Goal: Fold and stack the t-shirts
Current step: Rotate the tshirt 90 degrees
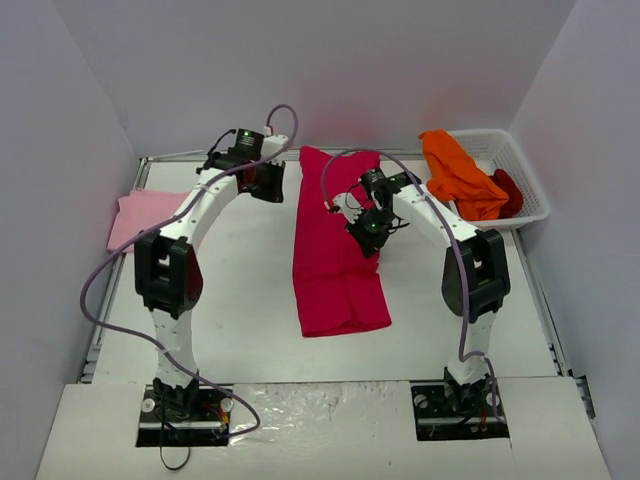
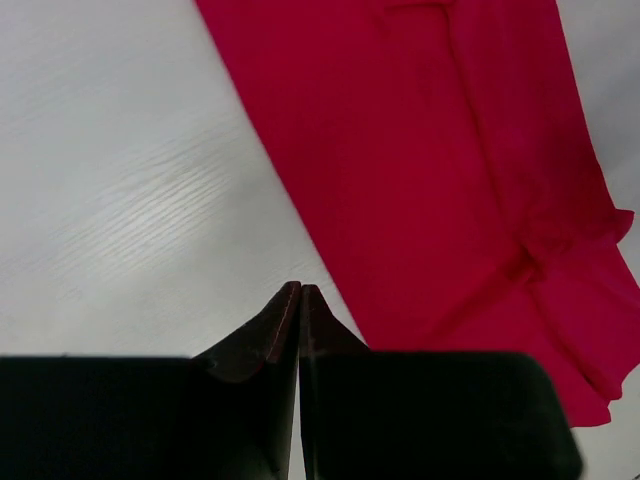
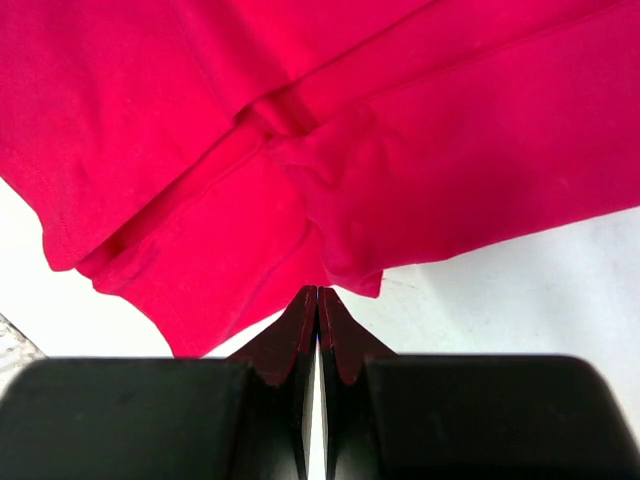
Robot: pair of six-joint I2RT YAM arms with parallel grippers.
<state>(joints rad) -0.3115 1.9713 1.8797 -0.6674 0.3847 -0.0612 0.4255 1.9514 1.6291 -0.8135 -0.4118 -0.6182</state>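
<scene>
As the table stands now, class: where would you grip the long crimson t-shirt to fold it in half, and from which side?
The crimson t-shirt lies flat as a narrow strip running near to far. Pinch its near left corner and near right corner, probably each from its outer side, where the layered edges meet bare table.

Crimson shirt [image 1: 335,260], orange shirt [image 1: 455,175], white basket [image 1: 536,190]

Matt crimson cloth t-shirt [image 1: 335,270], white wood-grain table [image 1: 250,295], plastic mesh basket [image 1: 529,168]
</scene>
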